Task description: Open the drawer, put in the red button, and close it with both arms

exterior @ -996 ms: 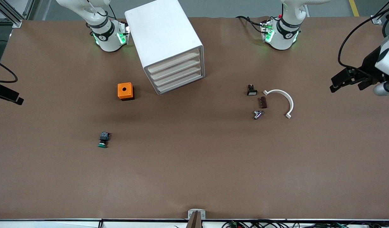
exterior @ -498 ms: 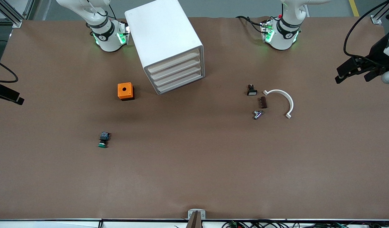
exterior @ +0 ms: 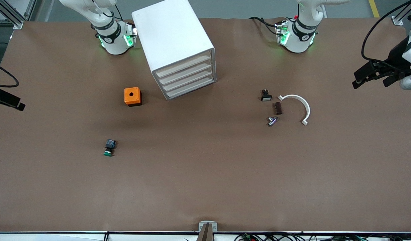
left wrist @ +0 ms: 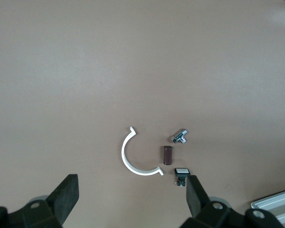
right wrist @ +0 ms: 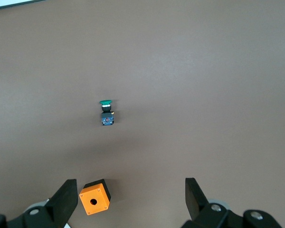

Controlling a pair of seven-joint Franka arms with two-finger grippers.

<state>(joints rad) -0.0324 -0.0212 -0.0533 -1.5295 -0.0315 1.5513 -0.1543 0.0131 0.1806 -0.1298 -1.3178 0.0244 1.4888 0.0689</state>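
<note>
1. On the table [exterior: 205,187], between the two arm bases: cabinet [exterior: 173,43], white, turned at an angle. All four drawers sit flush; the top drawer [exterior: 183,66] is closed. Nothing inside them can be seen.
2. Left gripper [exterior: 372,75] hangs over the table edge at the left arm's end, partly cut off by the frame. Fingers [left wrist: 66,194] spread wide, nothing between them.
3. Right gripper [right wrist: 128,202]: front view shows only a dark piece at the frame edge at the right arm's end. Its wrist view shows the fingers [right wrist: 64,197] apart and empty, above the orange box [exterior: 132,96] and the green button [exterior: 109,147].
4. White arc [exterior: 297,107], a half-ring lying flat toward the left arm's end.
5. Orange box, hole in its top face, beside the cabinet toward the right arm's end.
6. Green button on its side, nearer the front camera than the orange box, well apart from it.
7. Small cluster just beside the arc: black block with a white face [exterior: 266,95], brown piece [exterior: 277,108], metal fitting [exterior: 272,121]. Too small to identify further.
8. Red button: cannot be made out in any view.
</note>
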